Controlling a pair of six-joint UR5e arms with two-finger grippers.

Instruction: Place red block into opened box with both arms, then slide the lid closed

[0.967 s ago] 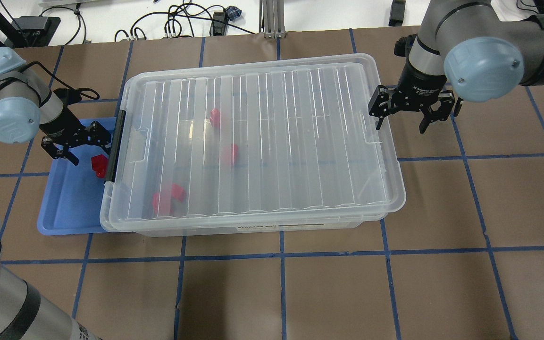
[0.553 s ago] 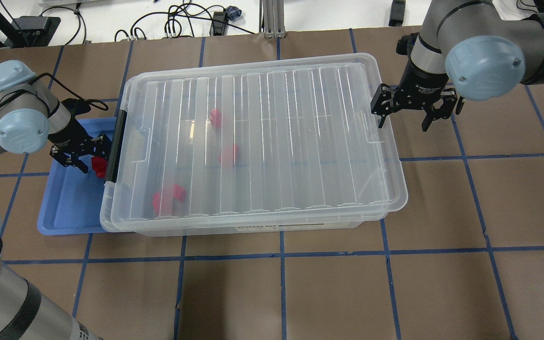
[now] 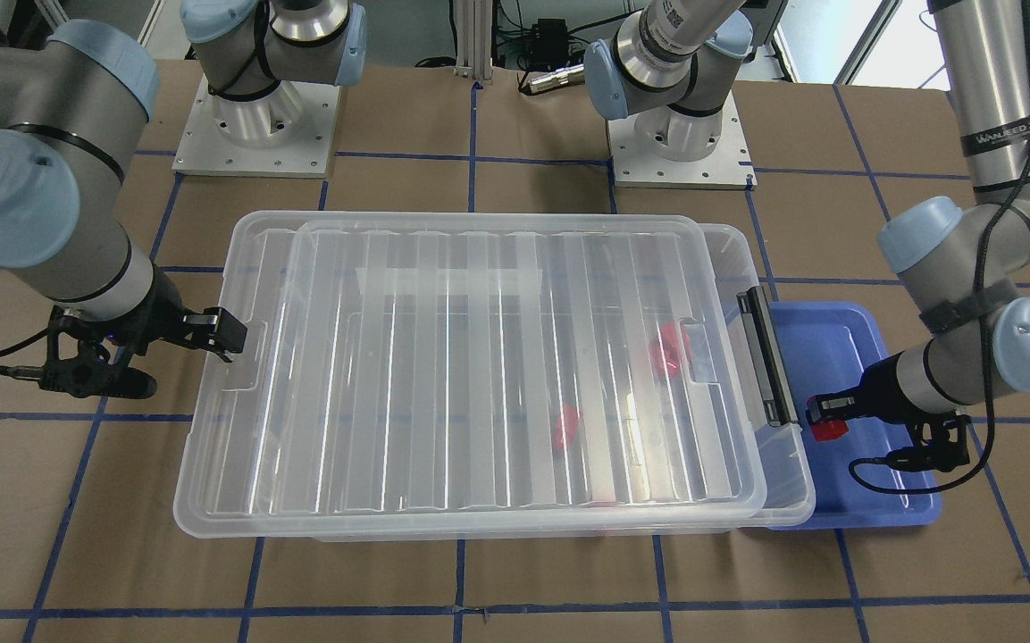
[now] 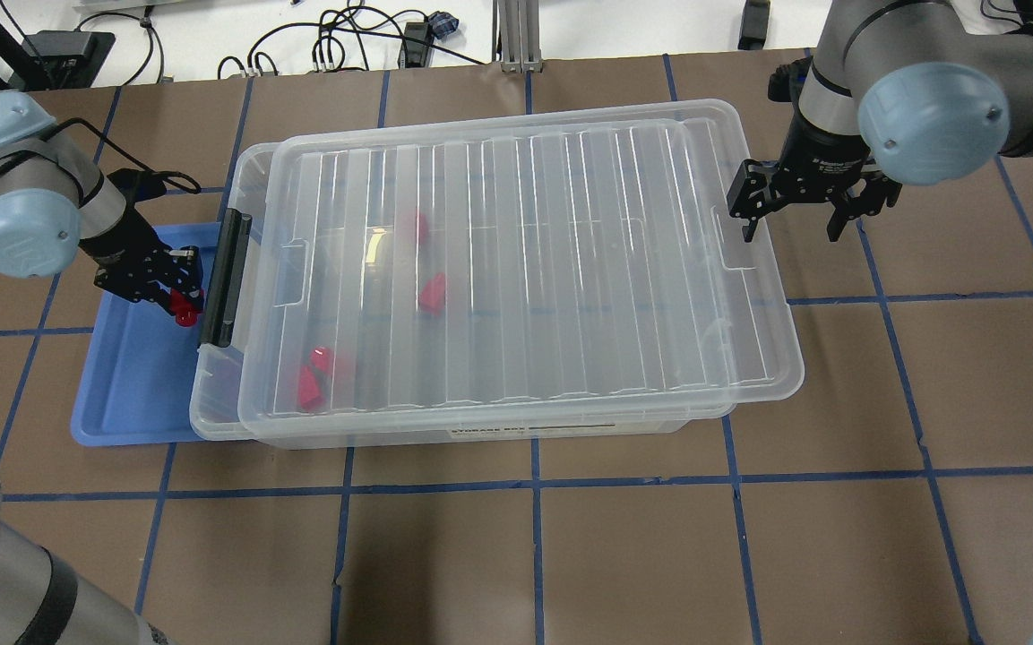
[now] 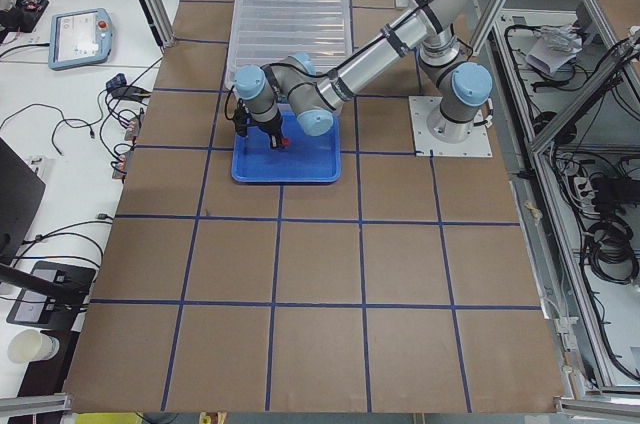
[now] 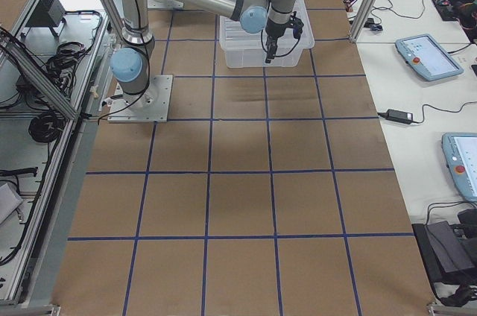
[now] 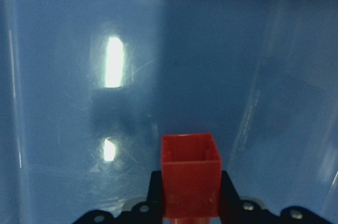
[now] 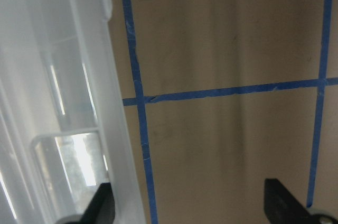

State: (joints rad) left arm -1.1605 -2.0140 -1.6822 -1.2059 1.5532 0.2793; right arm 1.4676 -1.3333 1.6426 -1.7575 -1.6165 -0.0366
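Red plastic, hard and glossy: the block [image 7: 189,174] sits pinched between the fingers of the left gripper [image 4: 177,300], low in the blue tray [image 4: 122,394] at the edge nearest the box [image 4: 480,434]. From the wrist view its top end looks hollow, so I'd guess it weighs next to nothing and won't give under the squeeze. It is smooth enough to twist out, though, so the flat sides are the place to hold it. The lid [image 4: 570,269] lies skewed toward the box's right end and overhangs it, leaving only a thin strip open by the black bar. That looks tight for a drop. The right gripper [image 4: 792,222] hangs spread wide at the lid's right notch, one finger just beside the rim; whether it touches I can't tell. The lid looks thin, springy and slick, best pushed at the notch.
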